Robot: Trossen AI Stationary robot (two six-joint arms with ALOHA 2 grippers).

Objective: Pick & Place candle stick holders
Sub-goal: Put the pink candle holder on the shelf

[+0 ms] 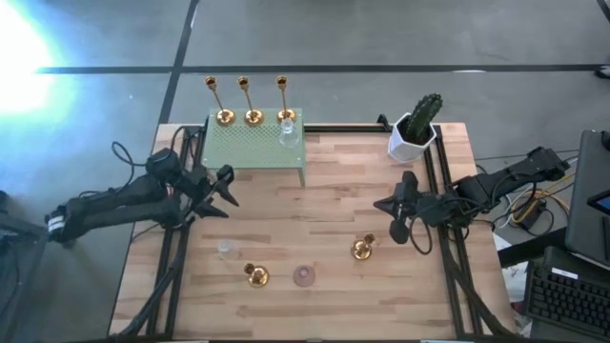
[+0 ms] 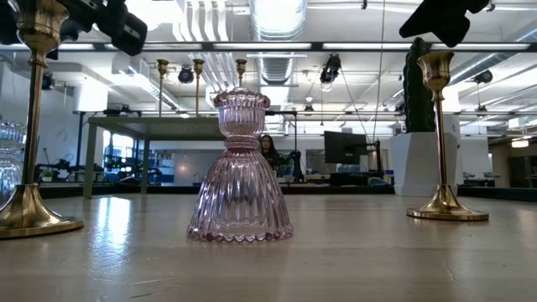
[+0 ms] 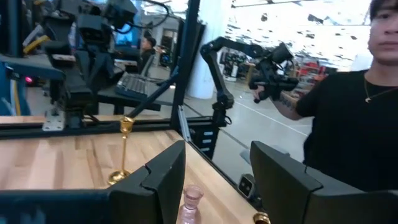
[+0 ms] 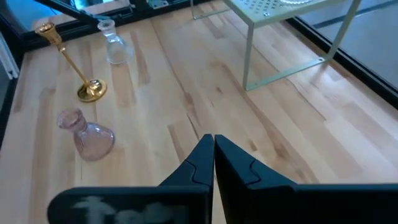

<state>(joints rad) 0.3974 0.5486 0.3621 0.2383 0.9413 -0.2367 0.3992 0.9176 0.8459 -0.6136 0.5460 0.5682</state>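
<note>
Wooden table (image 1: 324, 191), high view: I see my left gripper (image 1: 221, 188) and right gripper (image 1: 398, 217) hovering empty; three gold holders (image 1: 253, 100) and a clear one top the green shelf (image 1: 254, 143). Low view: pink glass holder (image 2: 240, 168) stands centre. Left wrist: fingers (image 3: 163, 180) partly open. Right wrist: fingers (image 4: 199, 163) closed together.

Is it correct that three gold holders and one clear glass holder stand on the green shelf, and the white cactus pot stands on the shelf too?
Not quite. The cactus pot stands on the wooden table, at its far right corner, apart from the green shelf. The high view shows this. The three gold holders and the clear glass holder are indeed on the shelf.
</note>
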